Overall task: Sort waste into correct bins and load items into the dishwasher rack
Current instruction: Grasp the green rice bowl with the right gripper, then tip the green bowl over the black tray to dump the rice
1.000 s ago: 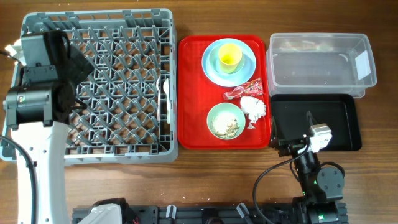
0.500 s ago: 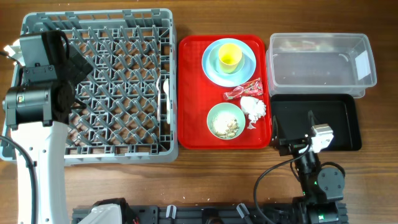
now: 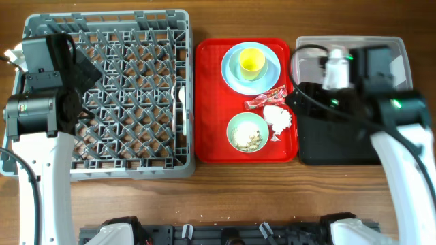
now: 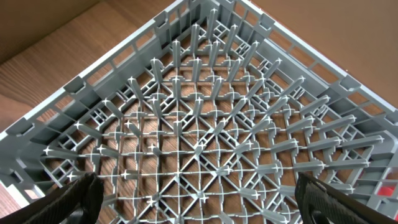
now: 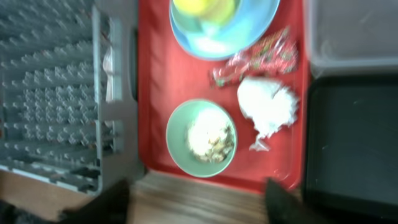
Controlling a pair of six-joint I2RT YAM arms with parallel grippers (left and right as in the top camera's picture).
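While the left tool (image 4: 199, 202) hangs over the dishwasher rack (image 3: 136, 170) with its fingers wide apart, the right tool (image 5: 198, 200), likewise spread, faces the red tray (image 3: 210, 102). On that tray lie the yellow cup (image 3: 251, 62) on the plate (image 3: 231, 76), candy wrapper (image 3: 267, 98), napkin (image 3: 277, 117), and bowl (image 3: 247, 132) of food scraps.

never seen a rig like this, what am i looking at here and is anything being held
Two robot arms stand at a wooden table. One picture looks straight down; the other two come from a camera on each wrist. The left hand hangs open over the grey dish rack, holding nothing. The right hand, blurred but open and empty, faces the red tray carrying a blue plate, yellow cup, bowl of scraps, wrapper and napkin. A clear tub and black tray sit beside it.
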